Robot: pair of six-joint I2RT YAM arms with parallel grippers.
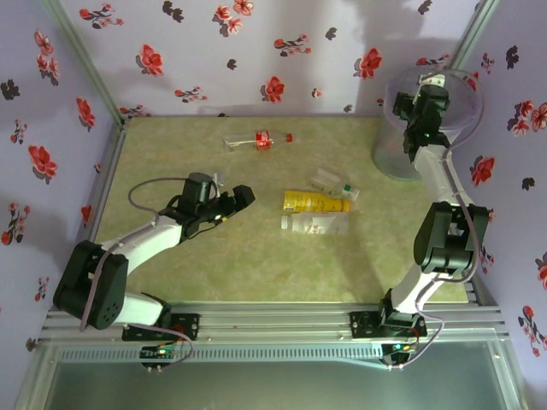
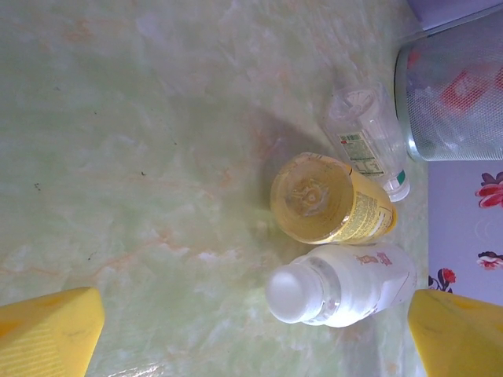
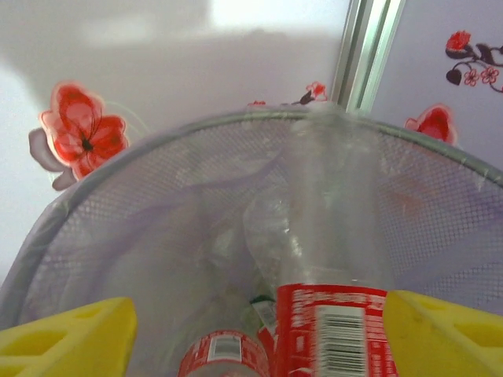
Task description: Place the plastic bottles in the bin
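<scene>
R gripper over bin: I read jaws wide apart, red-label bottle between them, against one finger only, not clamped. L gripper fully open, empty, low over table, facing yellow-label bottle, white bottle, clear bottle.

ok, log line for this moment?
left gripper: open, facing three bottles | right gripper: open above bin | red-labelled bottle: loose between its fingers
</scene>
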